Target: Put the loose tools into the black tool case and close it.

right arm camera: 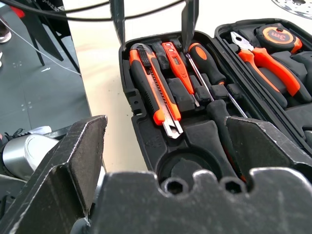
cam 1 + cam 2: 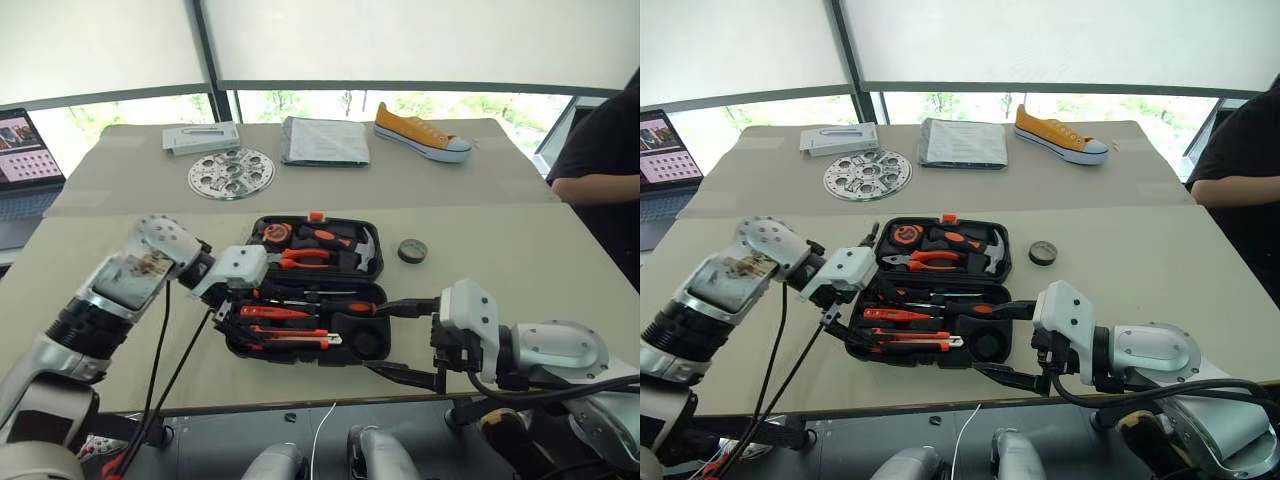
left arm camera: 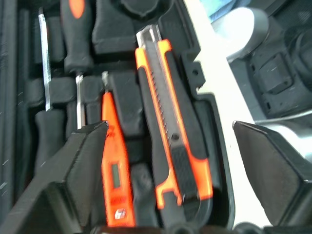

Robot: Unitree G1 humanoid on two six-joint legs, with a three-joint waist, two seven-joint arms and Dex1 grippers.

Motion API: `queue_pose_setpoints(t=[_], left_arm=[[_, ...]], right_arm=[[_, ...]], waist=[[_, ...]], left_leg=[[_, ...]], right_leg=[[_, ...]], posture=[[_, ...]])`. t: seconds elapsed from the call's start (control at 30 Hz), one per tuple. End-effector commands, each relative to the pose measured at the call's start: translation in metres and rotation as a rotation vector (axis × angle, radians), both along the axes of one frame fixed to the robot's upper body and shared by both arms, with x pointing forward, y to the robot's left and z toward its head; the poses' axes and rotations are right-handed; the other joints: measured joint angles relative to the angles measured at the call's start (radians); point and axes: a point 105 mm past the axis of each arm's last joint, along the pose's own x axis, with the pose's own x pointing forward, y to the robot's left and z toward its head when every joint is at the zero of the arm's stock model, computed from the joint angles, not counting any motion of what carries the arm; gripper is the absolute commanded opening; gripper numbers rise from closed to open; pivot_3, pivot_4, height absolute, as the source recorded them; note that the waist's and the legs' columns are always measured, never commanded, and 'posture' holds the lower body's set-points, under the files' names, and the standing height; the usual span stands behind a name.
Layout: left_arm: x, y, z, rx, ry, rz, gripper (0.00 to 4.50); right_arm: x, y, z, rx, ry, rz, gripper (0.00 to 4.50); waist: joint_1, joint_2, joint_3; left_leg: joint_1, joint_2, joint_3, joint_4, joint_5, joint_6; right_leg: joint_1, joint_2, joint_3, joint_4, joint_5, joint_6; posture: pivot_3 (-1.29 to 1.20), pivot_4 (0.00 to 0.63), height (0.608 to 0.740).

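The black tool case [image 2: 345, 345] lies open mid-table. Its near half holds a black-and-orange utility knife [image 3: 170, 141], a slim orange pen-like tool [image 3: 113, 165] and two screwdrivers [image 1: 207, 63] in their recesses. A small black tape roll [image 2: 412, 250] sits on the table to the right of the case. My left gripper [image 2: 232, 308] hovers open over the case's left end, just above the knife and pen tool, holding nothing. At the case's right end, my right gripper [image 2: 380, 338] stands wide open and empty, its fingers [image 1: 73, 156] straddling the case corner.
Pliers [image 2: 305, 257], a hammer and a tape measure fill the case's far half. Behind lie a silver perforated disc [image 2: 231, 172], a flat grey box [image 2: 200, 137], a folded grey sheet [image 2: 322, 140] and a yellow shoe [image 2: 420, 132]. A laptop [image 2: 25, 150] stands far left, a person's arm [image 2: 600, 185] far right.
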Motion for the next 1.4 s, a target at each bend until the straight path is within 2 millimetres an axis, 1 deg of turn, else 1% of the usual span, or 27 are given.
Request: queue_pose_setpoints(t=[0.03,0.07,0.1,0.23,0.27,0.3,0.37,0.57,0.7,0.8,0.87,0.97,1.03,1.13,1.3,1.4], left_arm=[[-0.002,0.008,0.002,0.025,-0.029,-0.017,2.63],[-0.002,0.009,0.001,0.034,-0.031,-0.020,2.38],[-0.003,0.010,0.001,0.040,-0.031,-0.022,1.89],[-0.005,0.013,-0.002,0.061,-0.022,-0.029,0.52],[-0.006,0.016,-0.006,0.085,-0.032,-0.038,0.16],[-0.006,0.018,-0.008,0.102,-0.040,-0.044,0.04],[-0.003,0.021,-0.017,0.145,-0.056,-0.048,0.04],[-0.004,0.020,-0.034,0.173,-0.075,-0.075,0.04],[-0.001,0.018,-0.040,0.179,-0.099,-0.075,0.04],[0.004,0.014,-0.030,0.152,-0.108,-0.064,0.04],[0.004,0.011,-0.018,0.117,-0.100,-0.061,0.04],[0.001,-0.004,0.007,0.016,-0.062,-0.079,0.04],[0.001,-0.012,0.012,0.001,-0.063,-0.098,0.04],[0.003,-0.022,0.006,0.022,-0.082,-0.148,0.04],[0.004,-0.037,-0.010,0.059,-0.101,-0.230,0.04],[0.000,-0.047,-0.029,0.110,-0.122,-0.329,0.04]], right_arm=[[-0.001,0.002,0.008,0.006,-0.046,0.022,4.50],[-0.001,0.003,0.008,0.006,-0.046,0.023,4.50],[-0.001,0.003,0.008,0.006,-0.046,0.024,4.50],[0.000,0.003,0.009,0.008,-0.045,0.025,4.50],[0.000,0.003,0.009,0.009,-0.045,0.025,4.50],[0.000,0.003,0.009,0.010,-0.045,0.025,4.50],[-0.001,0.004,0.009,0.012,-0.044,0.024,4.50],[-0.001,0.004,0.009,0.014,-0.040,0.018,4.50],[-0.001,0.004,0.009,0.013,-0.041,0.016,4.50],[-0.002,0.003,0.010,0.011,-0.041,0.015,4.50],[-0.002,0.002,0.010,0.009,-0.040,0.014,4.50],[-0.003,0.001,0.009,0.005,-0.039,0.016,4.50],[-0.003,0.001,0.009,0.003,-0.039,0.019,4.50],[-0.002,0.003,0.009,0.001,-0.043,0.024,4.50],[-0.002,0.004,0.009,0.002,-0.043,0.028,4.50],[-0.004,0.003,0.008,0.000,-0.037,0.020,4.50]], waist=[[0.000,0.000,0.000],[0.000,0.000,0.000],[0.001,0.000,0.000],[0.002,0.000,0.000],[0.001,0.000,0.000],[0.000,0.000,0.000],[0.000,0.000,0.000],[0.003,0.000,0.000],[0.008,0.000,0.000],[0.015,0.000,0.000],[0.018,0.000,0.000],[0.020,-0.001,0.001],[0.020,-0.003,0.001],[0.017,-0.003,0.001],[0.012,-0.003,0.001],[0.012,-0.003,0.001]], left_leg=[[0.000,0.000,0.000,0.000,0.000,0.000],[0.000,0.000,0.000,0.000,0.000,0.000],[0.000,0.000,0.000,0.000,0.000,0.000],[0.000,0.000,0.000,0.000,0.000,0.000],[0.000,0.000,0.000,0.000,0.000,0.000],[0.000,0.000,0.000,0.000,0.000,0.000],[0.000,0.000,0.000,0.000,0.000,0.000],[0.000,0.000,0.000,0.000,0.000,0.000],[0.001,0.000,0.000,0.000,0.000,0.000],[0.002,0.000,0.000,0.000,0.000,0.000],[0.001,0.000,0.000,0.000,0.000,0.001],[0.001,0.000,0.000,0.001,0.000,0.001],[-0.001,0.000,0.000,0.001,-0.001,0.001],[0.000,-0.001,0.000,0.001,-0.001,0.001],[0.000,0.000,0.000,0.001,0.000,0.001],[0.000,0.000,0.000,0.002,-0.001,0.001]], right_leg=[[0.000,0.000,0.000,0.000,0.000,0.000],[0.000,0.000,0.000,0.000,0.000,0.000],[0.000,0.000,0.000,0.000,0.000,0.000],[0.000,0.000,0.000,0.000,0.000,0.000],[0.000,0.000,0.000,0.000,0.000,0.000],[0.000,0.000,0.000,0.000,0.000,0.000],[0.000,0.000,0.000,0.000,0.000,0.000],[0.000,0.000,0.000,0.000,0.000,0.000],[0.001,0.000,0.000,0.000,0.000,0.000],[0.002,0.000,0.000,0.000,0.000,0.000],[0.002,0.000,0.000,0.000,0.000,0.001],[0.001,0.000,0.000,0.000,0.000,0.001],[0.000,0.000,0.000,0.001,0.000,0.001],[0.000,0.000,0.000,0.000,0.000,0.001],[0.000,0.000,0.000,0.000,0.000,0.000],[0.000,0.000,0.000,0.000,0.000,0.000]], posture=[[0.00,0.150,0.740],[0.00,0.150,0.740],[0.00,0.150,0.740],[0.00,0.150,0.740],[0.00,0.150,0.740],[0.00,0.150,0.740],[0.00,0.150,0.740],[0.00,0.150,0.740],[0.00,0.150,0.740],[0.00,0.150,0.740],[0.00,0.150,0.740],[0.00,0.150,0.740],[0.00,0.150,0.740],[0.00,0.150,0.740],[0.00,0.150,0.740],[0.00,0.150,0.740]])
